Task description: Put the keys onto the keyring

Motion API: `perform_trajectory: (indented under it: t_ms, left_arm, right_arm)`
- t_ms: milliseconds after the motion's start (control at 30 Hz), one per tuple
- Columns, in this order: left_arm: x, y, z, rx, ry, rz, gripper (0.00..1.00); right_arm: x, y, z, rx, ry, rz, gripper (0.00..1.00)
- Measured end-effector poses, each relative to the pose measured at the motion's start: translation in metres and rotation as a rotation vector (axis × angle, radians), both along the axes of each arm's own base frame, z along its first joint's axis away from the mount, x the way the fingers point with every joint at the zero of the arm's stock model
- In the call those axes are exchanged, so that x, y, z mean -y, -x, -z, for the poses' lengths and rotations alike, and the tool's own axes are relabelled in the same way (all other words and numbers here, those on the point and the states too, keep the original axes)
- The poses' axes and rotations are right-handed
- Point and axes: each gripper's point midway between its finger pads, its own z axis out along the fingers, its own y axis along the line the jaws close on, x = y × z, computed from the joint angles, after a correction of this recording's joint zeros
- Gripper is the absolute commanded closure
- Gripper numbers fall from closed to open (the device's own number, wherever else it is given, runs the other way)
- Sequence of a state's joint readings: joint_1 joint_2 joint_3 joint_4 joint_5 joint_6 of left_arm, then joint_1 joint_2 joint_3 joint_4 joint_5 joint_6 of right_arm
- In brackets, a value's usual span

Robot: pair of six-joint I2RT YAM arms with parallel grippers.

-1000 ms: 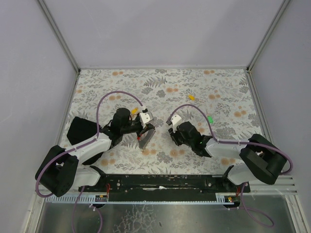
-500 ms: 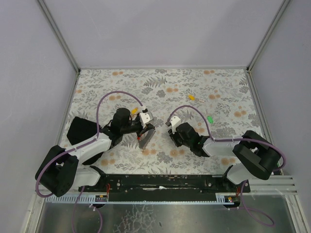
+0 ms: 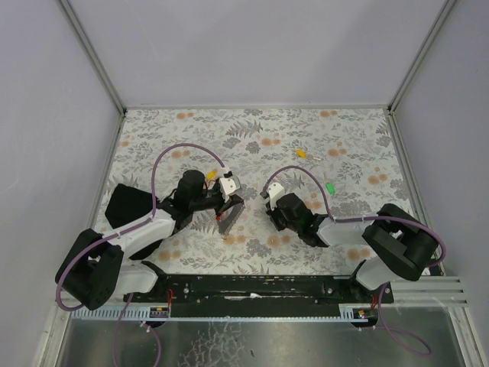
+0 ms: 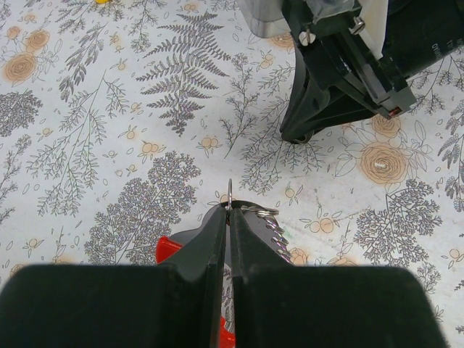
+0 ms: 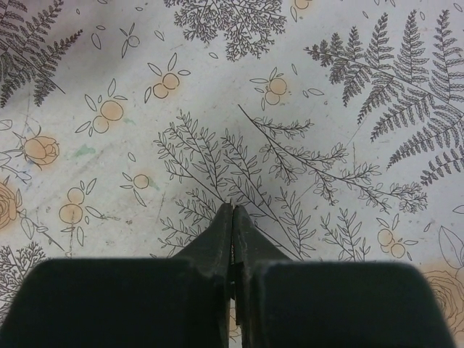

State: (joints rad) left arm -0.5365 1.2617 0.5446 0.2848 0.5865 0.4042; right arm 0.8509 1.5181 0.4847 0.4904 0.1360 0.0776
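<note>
Only left wrist cam resolves left claw [image 4: 229,212] pinching keyring [image 4: 168,250].

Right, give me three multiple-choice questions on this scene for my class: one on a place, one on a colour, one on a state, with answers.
1. Where does the green key lie? A beside the right arm; B under the left gripper; C on the metal rail.
2. Which colour of the keyring shows by the left gripper? A blue; B red; C green.
3. The right gripper is: A shut; B wide open; C out of view.
Answers: A, it lies next to that arm; B, red shows beside the fingers; A, its fingers meet.
</note>
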Motion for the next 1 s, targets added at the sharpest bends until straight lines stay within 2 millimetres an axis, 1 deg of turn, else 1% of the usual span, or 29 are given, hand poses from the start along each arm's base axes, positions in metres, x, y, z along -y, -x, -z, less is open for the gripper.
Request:
perform_trajectory:
  t_ms: [233,367,467,667,767,867,1000]
  left_arm:
    - [0.001,0.002,0.0,-0.003,0.005,0.014,1.0]
    - [0.003,0.006,-0.001,-0.008,0.013,0.035,1.0]
    - [0.005,0.008,-0.002,-0.01,0.018,0.048,1.0]
    - [0.007,0.013,-0.003,-0.005,0.026,0.085,1.0]
    - [0.008,0.015,-0.003,-0.002,0.028,0.105,1.0]
    - [0.01,0.018,-0.003,0.003,0.03,0.127,1.0]
    - [0.012,0.023,-0.003,0.006,0.034,0.153,1.0]
  right_arm:
    - [0.003,0.002,-0.002,0.002,0.017,-0.01,1.0]
    - [0.007,0.008,-0.011,0.003,0.038,-0.046,1.0]
    - [0.007,0.013,-0.025,0.025,0.038,-0.095,1.0]
    - [0.0,0.015,-0.069,0.13,0.005,-0.201,1.0]
    - [-0.007,0.014,-0.086,0.176,0.009,-0.267,1.0]
    - [-0.011,0.017,-0.096,0.217,0.021,-0.339,1.0]
    - [-0.016,0.023,-0.099,0.251,0.045,-0.441,1.0]
